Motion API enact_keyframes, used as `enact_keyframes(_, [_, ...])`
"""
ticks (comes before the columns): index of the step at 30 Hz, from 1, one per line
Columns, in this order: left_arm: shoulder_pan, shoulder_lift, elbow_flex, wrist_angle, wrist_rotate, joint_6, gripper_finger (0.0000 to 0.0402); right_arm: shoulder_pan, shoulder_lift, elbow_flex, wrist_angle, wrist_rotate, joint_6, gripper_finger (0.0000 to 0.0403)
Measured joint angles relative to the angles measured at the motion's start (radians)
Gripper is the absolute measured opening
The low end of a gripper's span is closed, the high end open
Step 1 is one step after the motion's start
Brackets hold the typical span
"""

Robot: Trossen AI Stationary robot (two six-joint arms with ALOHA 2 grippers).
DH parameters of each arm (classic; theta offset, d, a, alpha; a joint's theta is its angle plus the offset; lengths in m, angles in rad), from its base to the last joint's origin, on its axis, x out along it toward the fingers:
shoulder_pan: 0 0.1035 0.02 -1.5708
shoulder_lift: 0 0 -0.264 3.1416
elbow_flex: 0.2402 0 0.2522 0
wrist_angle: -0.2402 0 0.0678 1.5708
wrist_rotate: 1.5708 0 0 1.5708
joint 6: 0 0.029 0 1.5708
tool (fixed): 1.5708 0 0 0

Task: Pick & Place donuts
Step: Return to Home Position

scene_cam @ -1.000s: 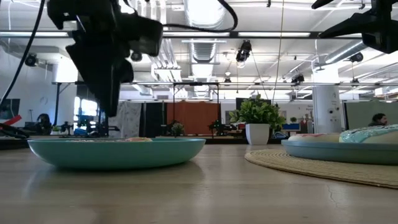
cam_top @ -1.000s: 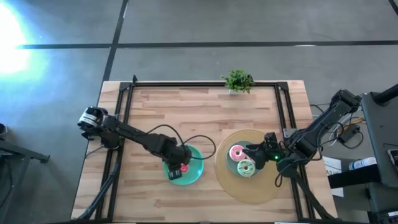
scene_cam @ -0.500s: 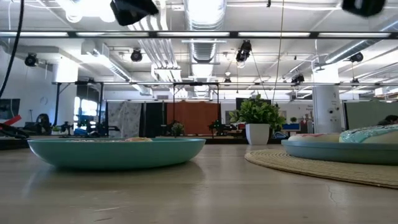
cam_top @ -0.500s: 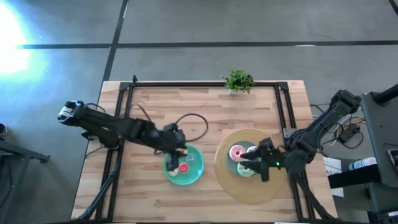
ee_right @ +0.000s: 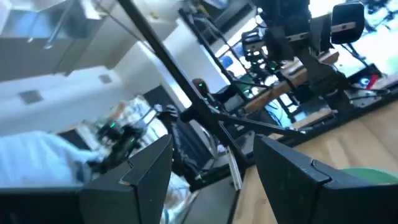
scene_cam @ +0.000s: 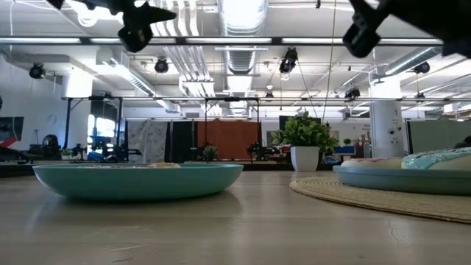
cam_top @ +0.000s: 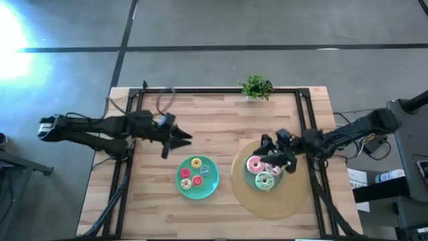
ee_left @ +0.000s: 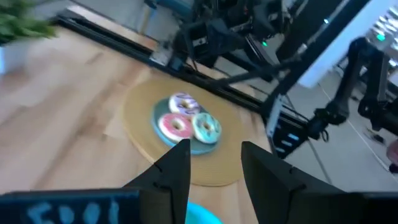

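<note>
- High view shows the small donuts (cam_top: 196, 163) lying close together on the small teal plate (cam_top: 214, 189), near the front middle of the table (cam_top: 200, 114)
- The pink donut (cam_top: 255, 165) and the green donut (cam_top: 264, 180) lie on a second teal plate (scene_cam: 383, 179), which rests on the round woven mat (cam_top: 267, 204); the left wrist view adds the white-purple donut (ee_left: 182, 103) touching both
- No donut shows on the bare wood
- Handling, judged: toy rings of this kind are probably light and stiff with a smooth frosting face that may slip; the firmest hold is across the ring wall, one finger in the hole, or across the outer edge for the small ones
- The small ones sit so close that there is little finger room between them
- Left gripper (ee_left: 214, 146) has its fingers apart with nothing between them; it hangs above bare wood, behind and to the left of the small teal plate
- Right gripper (ee_right: 212, 143) likewise has its fingers spread and holds nothing; it is raised just beside the larger donuts
- Edges: the low view shows both plates with a shallow raised rim that a lifted donut must pass over
- Open room: bare wood between the two plates and across the rear; the black frame rails (cam_top: 302, 120) bound the sides, and the potted plant (cam_top: 255, 87) stands at the rear edge
</note>
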Motion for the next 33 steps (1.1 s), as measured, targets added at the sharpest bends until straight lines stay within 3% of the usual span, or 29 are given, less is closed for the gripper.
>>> enact_keyframes(3, [0.050,-0.106,-0.061,-0.020,0.000,0.003,0.0116,-0.117,-0.050,-0.057,-0.007,-0.116,0.008,0.0217])
enact_keyframes(8, [0.073,-0.253,-0.189,-0.013,-0.007,-0.011,0.0116,-0.203,-0.114,-0.127,-0.077,-0.120,-0.035,0.0217])
enact_keyframes(14, [0.073,-0.396,-0.329,-0.009,-0.046,-0.087,0.0117,-0.245,-0.154,-0.186,-0.252,-0.021,-0.036,0.0216])
enact_keyframes(21, [0.073,-0.540,-0.447,-0.007,-0.165,-0.107,0.0117,-0.271,-0.157,-0.256,-0.304,0.110,-0.021,0.0216])
enact_keyframes(33, [0.083,-0.586,-0.472,0.031,-0.161,-0.107,0.0117,-0.270,-0.183,-0.255,-0.469,0.116,-0.020,0.0216])
